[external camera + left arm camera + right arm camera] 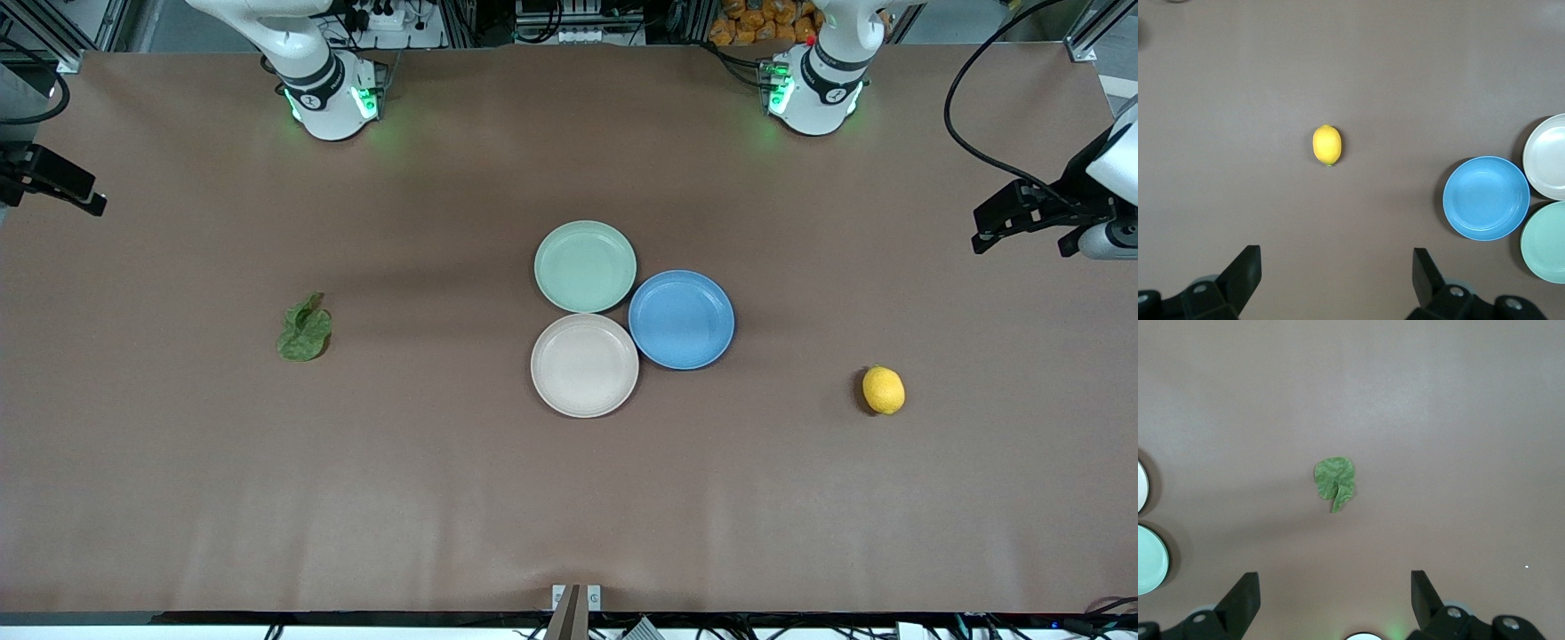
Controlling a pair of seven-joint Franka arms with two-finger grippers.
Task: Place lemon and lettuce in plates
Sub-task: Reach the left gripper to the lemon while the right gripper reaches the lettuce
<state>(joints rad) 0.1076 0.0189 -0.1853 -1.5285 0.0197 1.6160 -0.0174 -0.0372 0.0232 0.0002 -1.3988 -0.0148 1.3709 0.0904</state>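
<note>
The yellow lemon (883, 389) lies on the brown table toward the left arm's end; it also shows in the left wrist view (1327, 145). The dark-green lettuce (304, 328) lies toward the right arm's end and shows in the right wrist view (1335, 480). The mint plate (585, 267) and the beige plate (584, 364) sit mid-table, both empty, the beige one nearer the front camera. My left gripper (1337, 257) is open and empty, high over the table's edge at its end (1013, 213). My right gripper (1336, 580) is open and empty, high at its end (53, 182).
A blue plate (682, 319), empty, touches both other plates on the side toward the left arm's end. The two arm bases (333, 98) (813, 89) stand along the table's edge farthest from the front camera. Bare brown tabletop surrounds the lemon and the lettuce.
</note>
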